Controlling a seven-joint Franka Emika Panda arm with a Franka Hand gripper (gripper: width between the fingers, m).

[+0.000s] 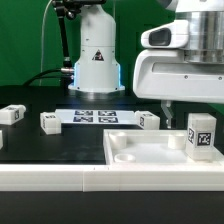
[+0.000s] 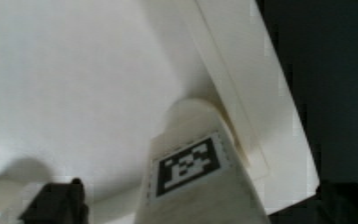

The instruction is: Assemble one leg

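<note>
A leg [image 1: 201,135], a small white post with a black-and-white tag, stands upright at the right end of the large white panel [image 1: 140,152]. In the wrist view the leg [image 2: 202,165] sits between my two dark fingertips [image 2: 55,203], with a gap on each side. My gripper [image 2: 201,208] is open and holds nothing. In the exterior view the gripper [image 1: 183,113] hangs just above the leg, and one finger shows to the left of it. The panel [image 2: 87,90] fills most of the wrist view.
Four more legs lie on the black table: two at the far left [image 1: 12,115], one left of centre [image 1: 50,121] and one behind the panel [image 1: 149,121]. The marker board [image 1: 93,117] lies in front of the arm's base [image 1: 96,60].
</note>
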